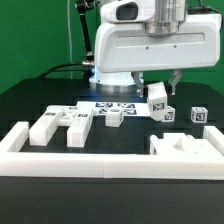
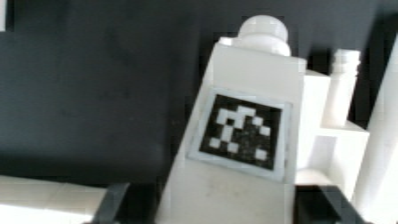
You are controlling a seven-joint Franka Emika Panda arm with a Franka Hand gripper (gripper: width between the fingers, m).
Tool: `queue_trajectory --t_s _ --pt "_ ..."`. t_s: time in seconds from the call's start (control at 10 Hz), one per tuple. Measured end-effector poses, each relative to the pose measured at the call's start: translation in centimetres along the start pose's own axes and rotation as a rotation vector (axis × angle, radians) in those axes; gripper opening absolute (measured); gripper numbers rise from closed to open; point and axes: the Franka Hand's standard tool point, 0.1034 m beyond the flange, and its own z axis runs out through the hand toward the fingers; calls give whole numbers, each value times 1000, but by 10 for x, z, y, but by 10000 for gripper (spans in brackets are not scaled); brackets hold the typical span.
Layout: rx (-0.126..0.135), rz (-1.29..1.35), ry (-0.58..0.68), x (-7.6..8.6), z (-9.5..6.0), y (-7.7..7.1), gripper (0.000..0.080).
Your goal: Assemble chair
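My gripper [image 1: 158, 87] is shut on a white chair piece [image 1: 158, 100], a long block with a square tag, and holds it just above the black table right of centre. In the wrist view this piece [image 2: 240, 130] runs away from the gripper [image 2: 222, 205], with its tag facing the camera and a round peg at its far end. Dark fingers [image 2: 121, 200] flank it. Other chair pieces lie on the table: a large notched group [image 1: 60, 123] at the exterior view's left, a small block [image 1: 113, 116] in the middle, a tagged cube [image 1: 198, 114] at the right, and a wide piece [image 1: 183, 146] at the front right.
The white border rail [image 1: 100, 162] runs along the front and turns back at both ends. The marker board [image 1: 112, 104] lies flat behind the middle pieces, in front of the robot's base. In the wrist view, more white pieces [image 2: 347, 95] lie beyond the held piece.
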Motion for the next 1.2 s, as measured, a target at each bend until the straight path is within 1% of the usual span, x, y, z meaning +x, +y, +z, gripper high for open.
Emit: queue_trajectory --t_s 0.1,0.3,0.4,0.5,0.6,0.7,0.9,1.0,1.1,1.2 --pt "-14 -5 76 10 -8 -1 318" --pt "-38 -14 199 22 -17 -1 318" --pt "-60 -20 289 24 -17 4 318" --pt "-76 -26 338 21 -14 7 318" --pt "-76 -26 336 19 -12 7 318" --pt "-76 -28 338 21 -13 6 318" --pt "-87 -88 374 32 -20 -11 318" --pt "-99 -136 401 38 -21 -16 318" --pt "-107 -167 409 39 -17 -17 318" --pt "-106 -166 404 38 -17 -17 318"
